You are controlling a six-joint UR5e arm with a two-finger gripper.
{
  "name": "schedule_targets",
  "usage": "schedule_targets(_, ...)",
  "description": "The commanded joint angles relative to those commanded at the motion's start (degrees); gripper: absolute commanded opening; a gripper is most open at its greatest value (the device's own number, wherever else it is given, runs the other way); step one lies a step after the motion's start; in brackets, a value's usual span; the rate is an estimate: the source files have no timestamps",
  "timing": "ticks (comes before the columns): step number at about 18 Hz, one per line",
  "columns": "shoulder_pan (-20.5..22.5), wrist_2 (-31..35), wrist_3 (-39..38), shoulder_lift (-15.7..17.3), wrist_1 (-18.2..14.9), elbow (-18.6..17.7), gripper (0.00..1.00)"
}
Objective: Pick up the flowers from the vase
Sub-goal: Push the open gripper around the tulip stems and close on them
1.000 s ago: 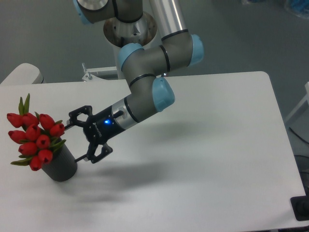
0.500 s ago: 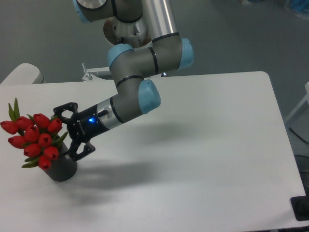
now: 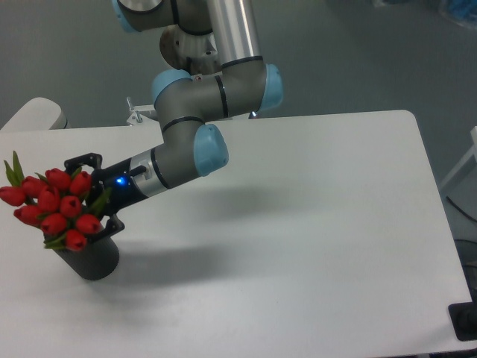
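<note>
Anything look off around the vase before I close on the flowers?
The flowers lean hard to the left, their heads hanging past the vase rim rather than standing upright. The open pincer is pressed in among the right-hand buds and leaves. The vase stands upright on the table; nothing spilled or broken.

No readable text, labels, brands or numbers appear anywhere on the arm, vase or white surface.
</note>
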Motion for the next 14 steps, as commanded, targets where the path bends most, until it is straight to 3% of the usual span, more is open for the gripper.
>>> schedule_targets(2, 0.09, -0.35, 0.17, 0.00, 0.00, 0.09, 0.39)
schedule_targets(4, 0.17, -0.61, 0.00, 0.09, 0.26, 0.18, 0.23)
schedule_targets(14, 1.49, -5.27, -1.05, 0.96, 0.44, 1.05, 0.18)
